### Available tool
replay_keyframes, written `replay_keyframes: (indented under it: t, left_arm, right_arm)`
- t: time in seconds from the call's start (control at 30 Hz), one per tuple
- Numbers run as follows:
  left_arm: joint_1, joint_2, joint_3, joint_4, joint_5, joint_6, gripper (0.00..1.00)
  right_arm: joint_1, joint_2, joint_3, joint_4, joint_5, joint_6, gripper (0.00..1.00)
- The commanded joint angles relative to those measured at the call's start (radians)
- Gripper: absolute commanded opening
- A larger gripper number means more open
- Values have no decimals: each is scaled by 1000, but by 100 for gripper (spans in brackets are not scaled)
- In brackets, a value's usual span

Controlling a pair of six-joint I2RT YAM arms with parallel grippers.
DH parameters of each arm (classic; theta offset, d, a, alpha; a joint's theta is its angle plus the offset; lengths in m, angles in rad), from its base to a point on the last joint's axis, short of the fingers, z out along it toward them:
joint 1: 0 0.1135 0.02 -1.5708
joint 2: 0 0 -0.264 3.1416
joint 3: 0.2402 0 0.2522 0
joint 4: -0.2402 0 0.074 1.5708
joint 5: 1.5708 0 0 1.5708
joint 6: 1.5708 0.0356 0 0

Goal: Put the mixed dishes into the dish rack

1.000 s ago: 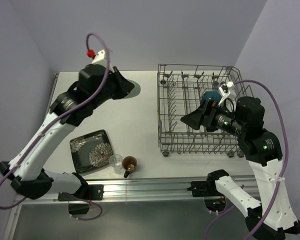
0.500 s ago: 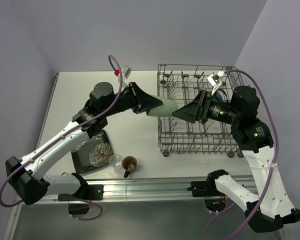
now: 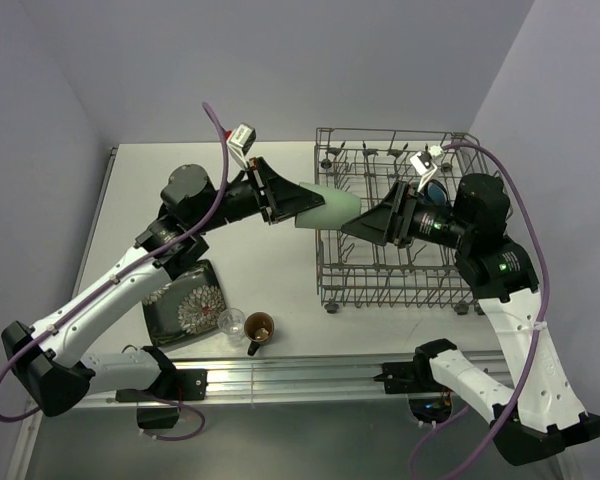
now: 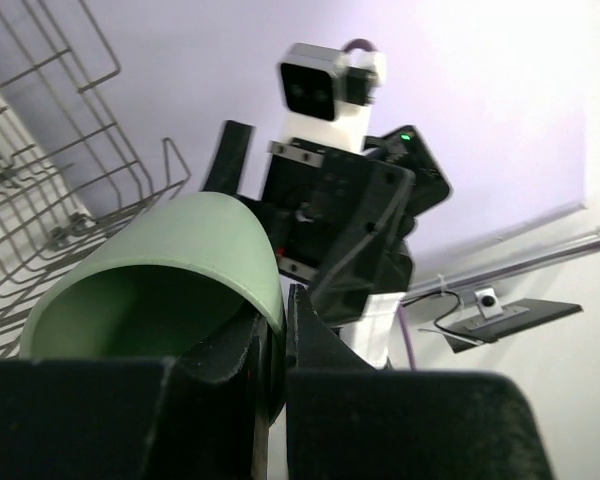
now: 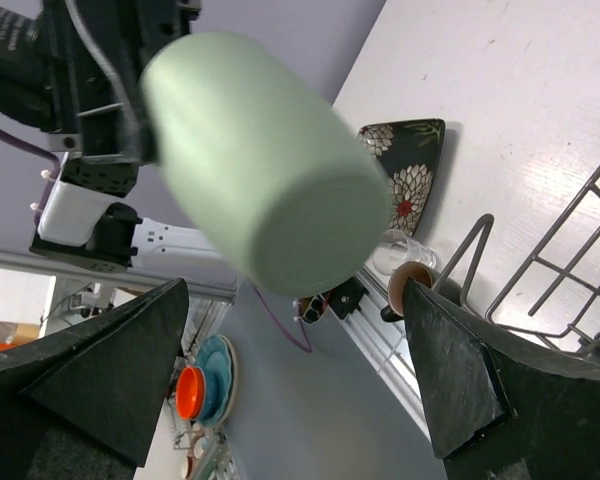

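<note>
Cup (image 3: 327, 208) rim pinched in left hand (image 3: 298, 203) | base facing wide-spread right hand (image 3: 348, 228)

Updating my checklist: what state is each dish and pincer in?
Pale green cup: held sideways in the air, by its rim.
Left pincer: shut on the cup.
Right pincer: open, empty.
Square black floral plate: lying flat.
Small clear glass: upright.
Brown handled mug: upright.
</note>
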Motion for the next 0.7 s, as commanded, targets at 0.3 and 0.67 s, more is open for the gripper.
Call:
replay_keyframes:
  t: [0.3,0.67]
  left_arm:
    - [-5,-66,-105,278,51,-156,0]
    - [-5,-39,-128,378,69,-210,0]
  right_arm:
    - [6,-27,-102,417,-98,196,94]
    - [6,-27,-183,607,-142,352,87]
